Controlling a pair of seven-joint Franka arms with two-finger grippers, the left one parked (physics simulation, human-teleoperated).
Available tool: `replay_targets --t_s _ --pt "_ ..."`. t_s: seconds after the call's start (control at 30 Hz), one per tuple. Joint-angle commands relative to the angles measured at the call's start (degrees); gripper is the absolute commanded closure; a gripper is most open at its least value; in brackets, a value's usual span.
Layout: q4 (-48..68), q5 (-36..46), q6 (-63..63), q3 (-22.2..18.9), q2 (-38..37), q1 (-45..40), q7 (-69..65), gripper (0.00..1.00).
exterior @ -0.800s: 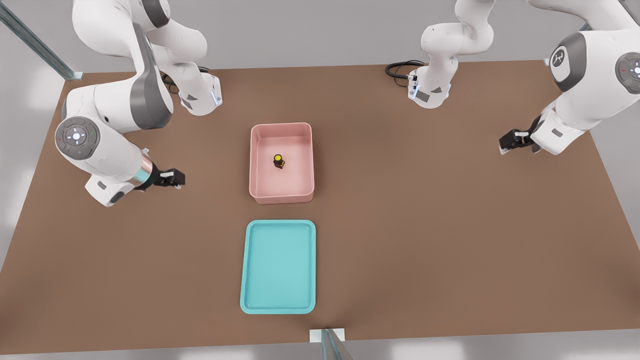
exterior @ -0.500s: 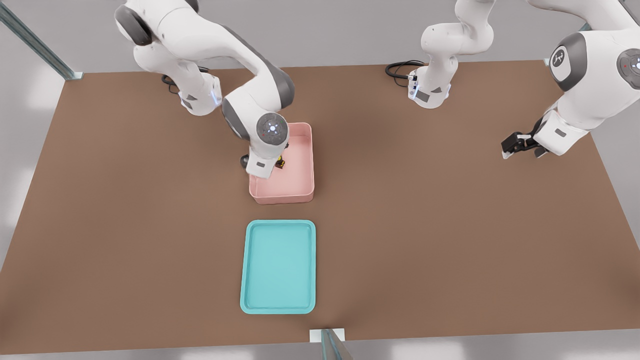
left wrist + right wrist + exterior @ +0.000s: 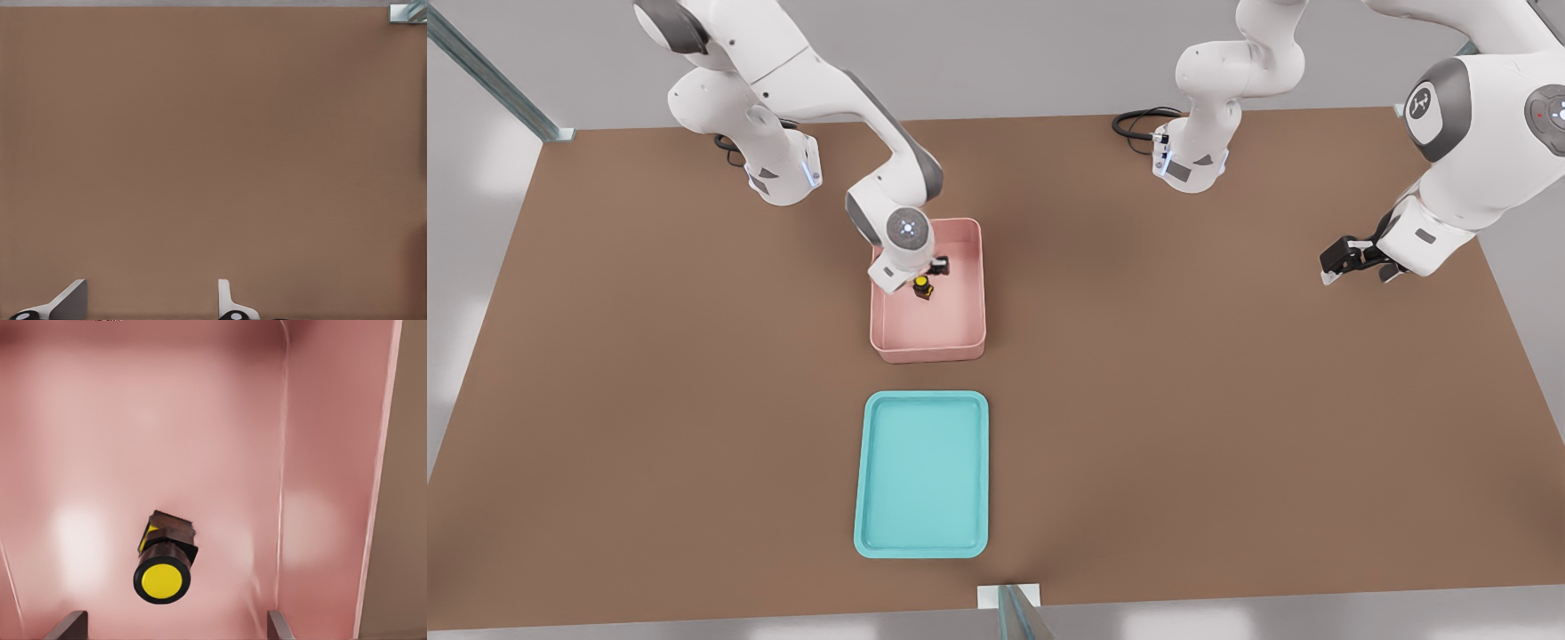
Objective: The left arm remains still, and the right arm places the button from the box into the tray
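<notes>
The button [image 3: 921, 285], black with a round yellow top, stands on the floor of the pink box [image 3: 927, 354] at mid-table. My gripper [image 3: 929, 269] hangs over the box's far half, directly above the button and just behind it in the front view. In the right wrist view the button [image 3: 163, 577] sits between the two spread fingertips [image 3: 68, 625], untouched, with the box wall [image 3: 333, 487] beside it. The gripper [image 3: 175, 630] is open and holds nothing. The teal tray [image 3: 922, 476] lies just in front of the box, nearer the front edge.
Two arm bases stand at the table's far edge, with a black cable [image 3: 1138, 120] coiled beside one of them. A small metal bracket [image 3: 1009, 597] sits at the front edge. Brown tabletop [image 3: 1183, 400] spreads on both sides of the box and tray.
The right arm swung from the front view's left side of the table to over the box. It then pulled back slightly, so the button shows below the wrist.
</notes>
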Motion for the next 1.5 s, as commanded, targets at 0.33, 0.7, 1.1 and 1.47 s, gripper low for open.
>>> replay_targets --t_s 0.33,0.7,1.1,1.47 --pt "-4.92 2.86 18.95 -0.15 4.84 1.01 28.36 0.00" --pt "-5.80 3.65 20.09 0.29 6.07 1.45 27.83 0.16" --pt "-5.71 3.30 19.48 0.46 6.42 1.81 23.97 0.41" --pt "-5.53 3.12 19.39 0.29 6.24 1.81 20.10 0.55"
